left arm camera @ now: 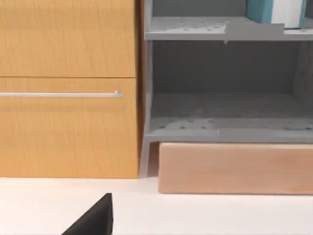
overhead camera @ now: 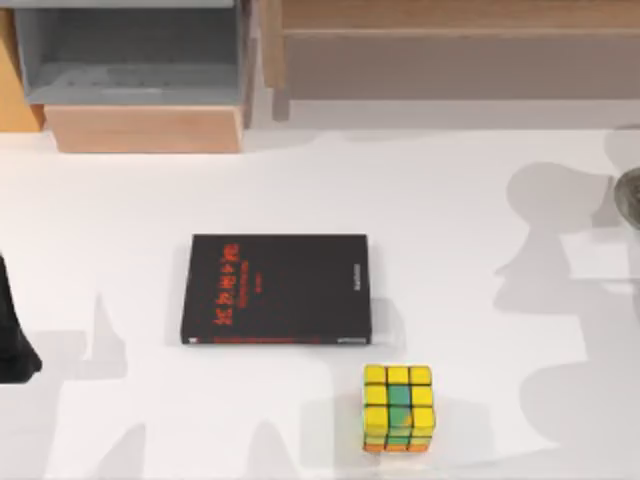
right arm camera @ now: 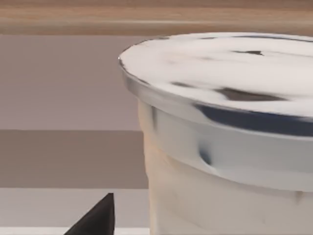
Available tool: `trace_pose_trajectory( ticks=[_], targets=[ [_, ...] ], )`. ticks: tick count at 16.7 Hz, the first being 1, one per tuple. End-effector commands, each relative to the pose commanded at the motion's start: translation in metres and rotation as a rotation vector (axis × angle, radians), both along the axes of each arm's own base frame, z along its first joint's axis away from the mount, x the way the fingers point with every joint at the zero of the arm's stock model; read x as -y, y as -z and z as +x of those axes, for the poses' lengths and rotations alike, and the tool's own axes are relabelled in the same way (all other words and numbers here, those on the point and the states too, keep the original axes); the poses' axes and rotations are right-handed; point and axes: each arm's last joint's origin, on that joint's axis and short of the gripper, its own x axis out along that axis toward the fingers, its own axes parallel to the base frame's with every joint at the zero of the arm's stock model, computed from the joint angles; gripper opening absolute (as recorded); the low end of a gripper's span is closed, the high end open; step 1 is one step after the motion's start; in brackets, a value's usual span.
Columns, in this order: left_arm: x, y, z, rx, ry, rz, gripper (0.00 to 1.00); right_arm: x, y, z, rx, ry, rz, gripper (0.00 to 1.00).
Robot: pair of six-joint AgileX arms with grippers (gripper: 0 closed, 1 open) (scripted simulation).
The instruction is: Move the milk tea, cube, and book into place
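Jaws on both arms are hard to read: I cannot tell if they are wide or narrow, because just a small dark bit of each one peeks in. The left gripper (left arm camera: 93,223) hangs low over the white worktop (overhead camera: 480,340), by its left edge. It faces a brown wooden cabinet with a long metal handle (left arm camera: 63,93) and a grey set of shelves (left arm camera: 225,127) beside it. The right gripper (right arm camera: 95,220) is right up close to the milk tea, a pale cup with a white lid (right arm camera: 230,147). I cannot tell if it is touching the cup. From above, the cup's rim sits at the far right edge of the worktop.

A light blue and white box stands on the upper grey shelf. I think the book job is not done yet.

The small puzzle cube with yellow, green and orange squares (overhead camera: 398,408) sits on the worktop near the front, just beside the front right corner of a flat black book with red letters (overhead camera: 275,290). They are close but not touching. Nothing holds the cube, so I think it has yet to be moved.

The milk tea is on the worktop too, so I think it is not in place yet. My guess is no job is done and three are left, and the milk tea looks like the one in hand now.
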Motion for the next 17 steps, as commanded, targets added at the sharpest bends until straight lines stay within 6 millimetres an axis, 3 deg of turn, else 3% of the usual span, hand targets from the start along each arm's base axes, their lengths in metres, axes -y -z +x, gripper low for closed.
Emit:
trace_pose_trajectory(
  ticks=[5, 11, 17],
  targets=[
    [0.000, 0.000, 0.000, 0.000, 0.000, 0.000, 1.00, -0.002, -0.005, -0.005, -0.035, -0.007, 0.003, 1.00],
    [0.000, 0.000, 0.000, 0.000, 0.000, 0.000, 1.00, -0.001, -0.046, -0.015, 0.008, -0.002, -0.002, 1.00],
    [0.000, 0.000, 0.000, 0.000, 0.000, 0.000, 1.00, -0.002, -0.049, -0.018, 0.000, -0.008, 0.000, 1.00]
  ],
)
